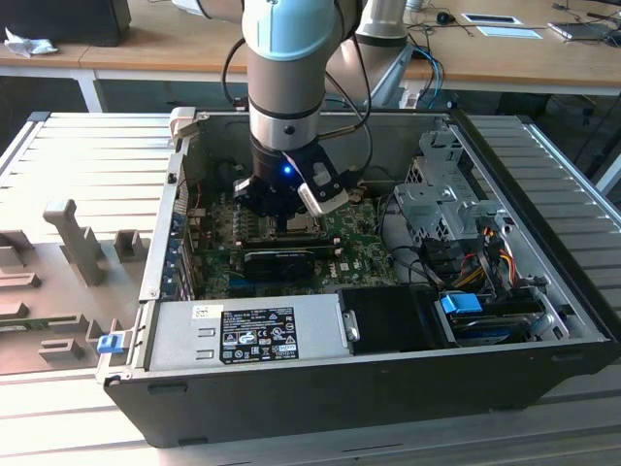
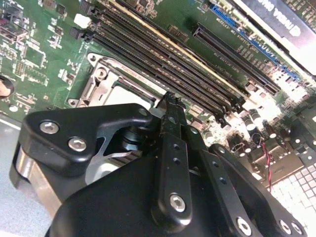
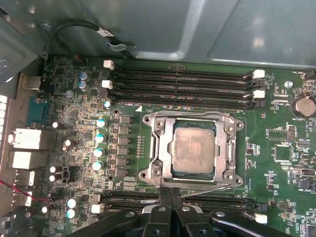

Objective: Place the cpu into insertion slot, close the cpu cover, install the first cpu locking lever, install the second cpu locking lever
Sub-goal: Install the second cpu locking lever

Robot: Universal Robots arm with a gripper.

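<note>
1. The silvery-grey square cpu [image 3: 194,150] is already sitting in the square dark insertion slot [image 3: 193,121] on the green motherboard [image 3: 276,163], directly below the pincer [image 3: 170,193]. It looks flat and square, which makes sense: it has to be seated before anything gets clamped over it.

2. The thin dark-grey metal cpu cover [image 3: 161,148] with the big square window is folded down around the chip, so the metal face shows through the window. I read that as the cover step being done, or very nearly.

3. In the first wrist view the black pincer's two fingertips [image 3: 164,196] are pressed together with no gap between them, so it's closed, right at the socket's edge where a thin wire locking lever [image 3: 207,188] runs along. Looks to me like it's working that lever, but I can't tell if the tips really pinch the wire or just touch it.

4. In the second wrist view the fingertip [image 2: 170,106] comes down just beside the socket's metal rim [image 2: 101,86], close to the long black memory slots [image 2: 163,54].

5. In the exterior view the arm reaches straight down into the open black computer case [image 1: 388,383], which lies on its side on the table [image 1: 58,146], presumably so the board faces up for access.
</note>
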